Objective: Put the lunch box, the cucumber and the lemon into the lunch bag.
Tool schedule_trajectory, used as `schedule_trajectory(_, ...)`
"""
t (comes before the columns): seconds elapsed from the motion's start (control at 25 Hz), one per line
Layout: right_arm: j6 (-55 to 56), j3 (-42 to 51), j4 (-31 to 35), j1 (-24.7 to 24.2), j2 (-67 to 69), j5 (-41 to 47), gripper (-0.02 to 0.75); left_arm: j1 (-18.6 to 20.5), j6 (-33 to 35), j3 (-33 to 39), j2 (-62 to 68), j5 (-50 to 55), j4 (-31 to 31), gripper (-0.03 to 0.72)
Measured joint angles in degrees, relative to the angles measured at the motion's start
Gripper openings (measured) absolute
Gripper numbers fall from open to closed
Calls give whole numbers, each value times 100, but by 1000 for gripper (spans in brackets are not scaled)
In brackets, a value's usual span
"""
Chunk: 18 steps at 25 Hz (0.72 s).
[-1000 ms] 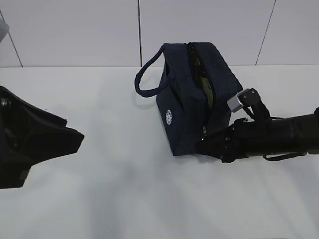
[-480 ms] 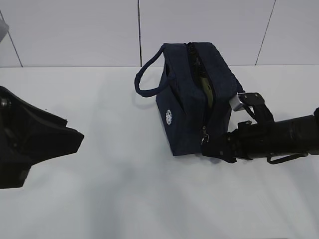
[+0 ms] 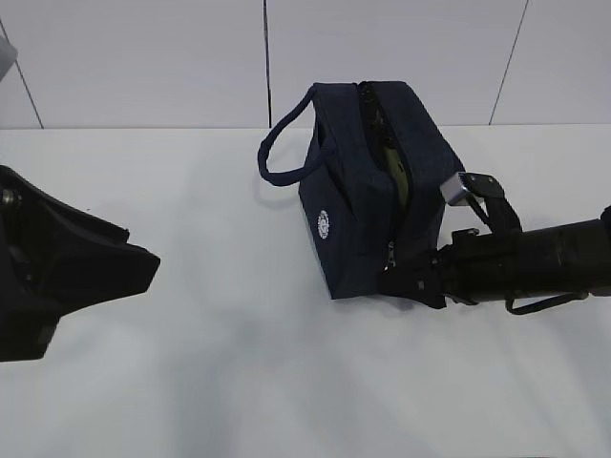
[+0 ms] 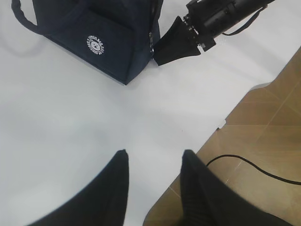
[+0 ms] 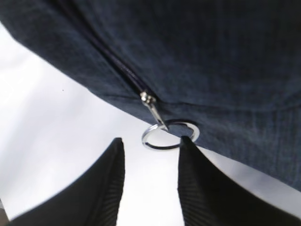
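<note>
Navy fabric marks the lunch bag (image 3: 368, 186), standing toward the back middle of the white bench (image 3: 239, 363), its top zipper parted on a pale green strip. The right gripper (image 5: 150, 160) sits at the bag's near lower corner, jaws partly apart, one fingertip touching the metal ring pull (image 5: 169, 135). The left gripper (image 4: 153, 172) hovers partly open and empty near the bench's front edge, with bare surface between it and the bag.

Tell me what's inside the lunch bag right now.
Through the lunch bag's partly open top zipper, only a strip of pale green shows, probably the lunch box lid. The fabric hides everything else inside; no cucumber or lemon is visible.
</note>
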Motion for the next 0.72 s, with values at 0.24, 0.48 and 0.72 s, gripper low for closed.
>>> schedule_trajectory(0.24, 167, 0, 81, 0, 0, 0, 286, 0, 0, 0, 0, 0, 0, 263)
schedule_trajectory(0.48, 181, -10, 81, 0, 0, -24, 286, 0, 0, 0, 0, 0, 0, 262)
schedule_trajectory(0.72, 195, -40, 81, 0, 0, -221, 256, 0, 0, 0, 0, 0, 0, 258)
